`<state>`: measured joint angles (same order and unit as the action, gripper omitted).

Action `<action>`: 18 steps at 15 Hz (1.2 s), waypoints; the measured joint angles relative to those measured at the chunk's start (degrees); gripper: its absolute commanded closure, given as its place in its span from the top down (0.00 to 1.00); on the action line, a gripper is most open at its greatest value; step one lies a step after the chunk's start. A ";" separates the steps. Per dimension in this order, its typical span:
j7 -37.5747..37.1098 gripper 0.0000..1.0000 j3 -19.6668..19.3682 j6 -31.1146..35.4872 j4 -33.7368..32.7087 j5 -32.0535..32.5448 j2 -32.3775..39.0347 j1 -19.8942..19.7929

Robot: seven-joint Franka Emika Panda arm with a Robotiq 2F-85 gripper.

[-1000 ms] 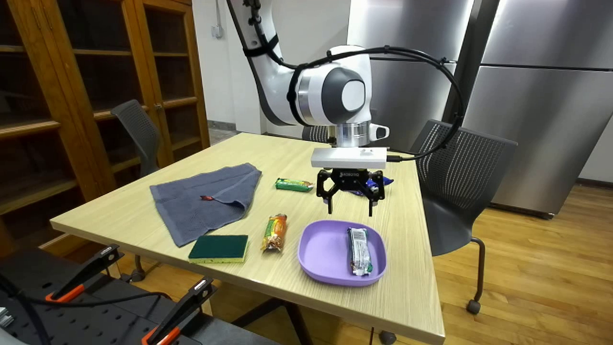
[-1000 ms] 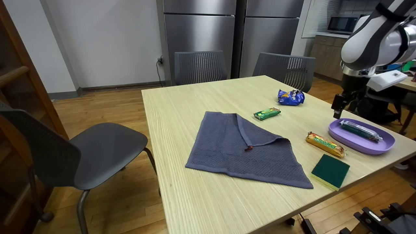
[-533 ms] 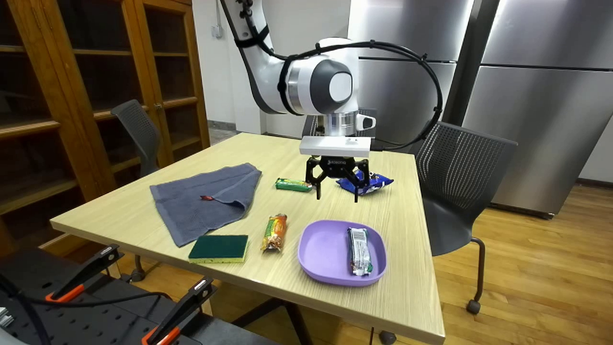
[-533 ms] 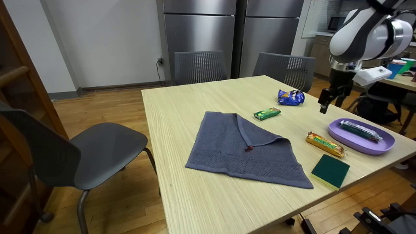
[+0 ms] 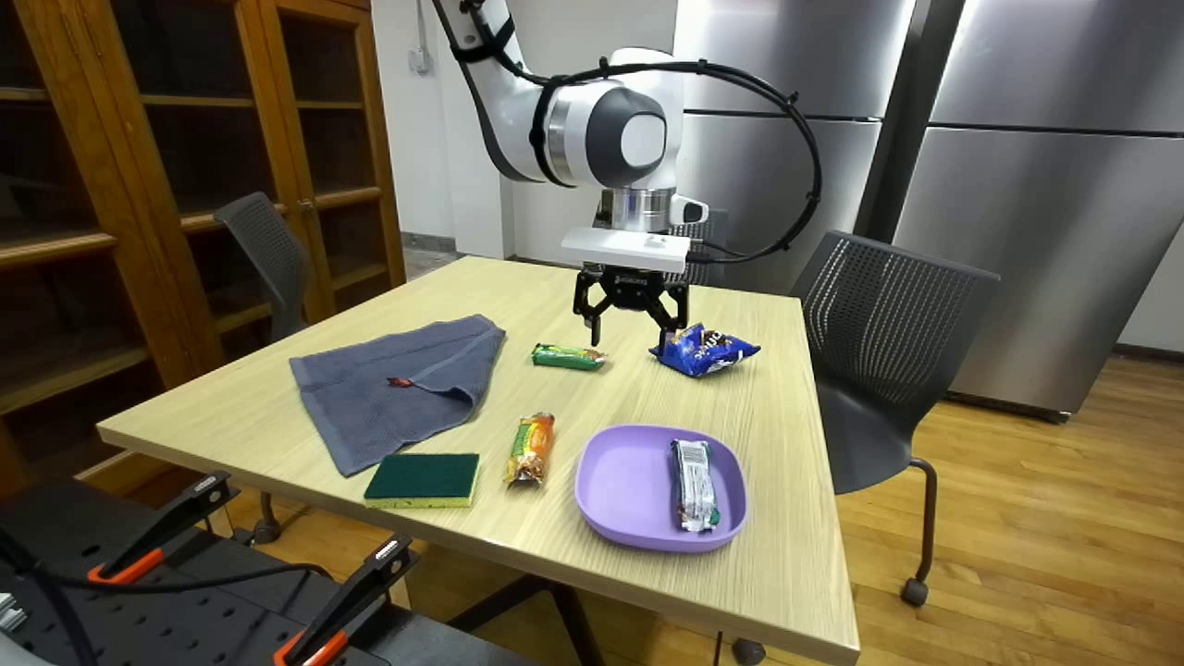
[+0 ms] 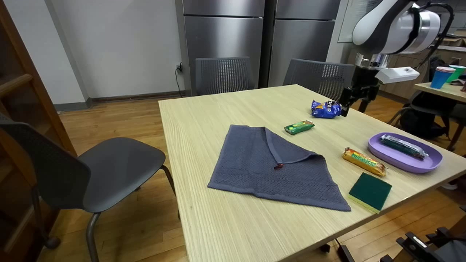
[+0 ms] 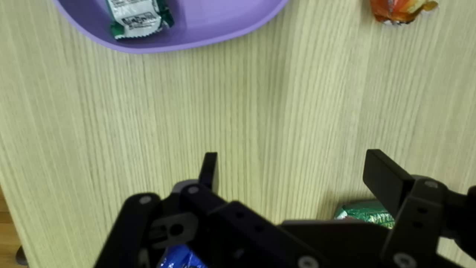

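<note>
My gripper [image 5: 629, 339] hangs above the table, its fingers wide apart and nothing between them. In an exterior view it appears between a green-wrapped bar [image 5: 568, 357] and a crumpled blue snack bag [image 5: 705, 351], one fingertip overlapping the bag's edge; contact cannot be made out. The wrist view shows the green bar [image 7: 366, 214] partly hidden by the right finger, and a corner of the blue bag [image 7: 182, 257] below the left linkage. A purple dish [image 5: 629, 490] holds a silver-and-green packet [image 5: 694, 486]. Beside the dish lies an orange-gold packet [image 5: 531, 450].
A grey-blue cloth [image 6: 269, 171], one flap folded over with a small red item at its corner, lies on the table [image 6: 225, 225]. A green-topped sponge [image 5: 423, 479] sits near the edge. Dark chairs [image 6: 225, 74] stand around; a black cable [image 5: 805, 139] loops off the arm.
The open gripper has travelled away from the purple dish, toward the blue bag and green bar, rising in an exterior view. Objects on the table have stayed put.
</note>
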<state>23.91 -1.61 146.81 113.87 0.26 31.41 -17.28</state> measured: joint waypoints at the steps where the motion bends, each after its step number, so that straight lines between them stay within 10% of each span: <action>1: -0.91 1.00 0.29 -0.47 -0.63 -0.73 0.22 0.40; 18: -19.98 1.00 1.99 -3.08 -8.15 -12.74 6.17 6.24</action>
<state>3.93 0.38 143.74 105.72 -12.48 37.59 -11.04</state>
